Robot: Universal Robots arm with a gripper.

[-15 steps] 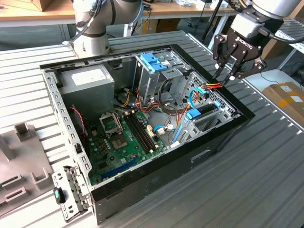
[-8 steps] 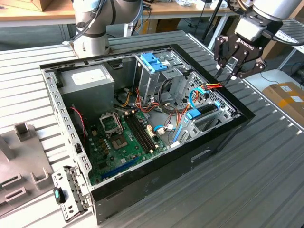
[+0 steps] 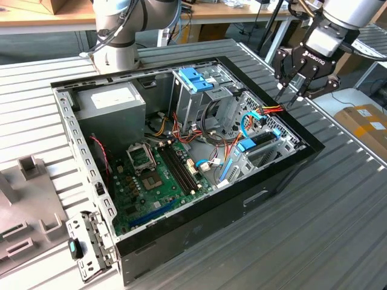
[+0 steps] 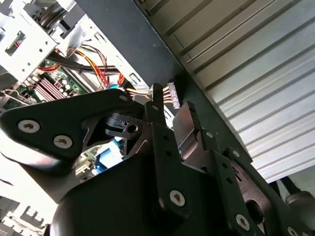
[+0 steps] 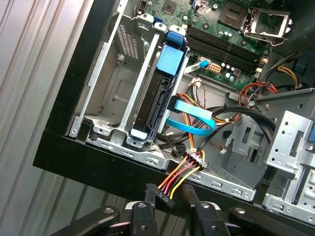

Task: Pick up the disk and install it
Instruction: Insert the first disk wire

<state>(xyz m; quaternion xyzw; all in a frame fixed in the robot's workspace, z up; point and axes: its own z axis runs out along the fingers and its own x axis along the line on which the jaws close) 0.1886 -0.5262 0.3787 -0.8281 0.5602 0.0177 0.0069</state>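
The disk [image 5: 153, 104] is already in the case [image 3: 199, 225]. It stands on edge in its bay, high and slightly left of centre in the first wrist view, with its light-blue frame showing at the ends and a blue cable [image 5: 189, 112] running to its back. So the step in hand looks like the wiring, not the carrying.

The gripper [image 3: 289, 96] hangs at the upper right of the exterior view, over the case's far rim and above the ribbed surface [image 3: 338, 232]. Its jaws seem closed on a small black plug [image 5: 162, 195] that trails red, yellow and black wires [image 5: 183, 172].

As I judge it, this step calls for turning the plug square to the disk's back edge, with enough slack in the wires and no snag on the blue cable.
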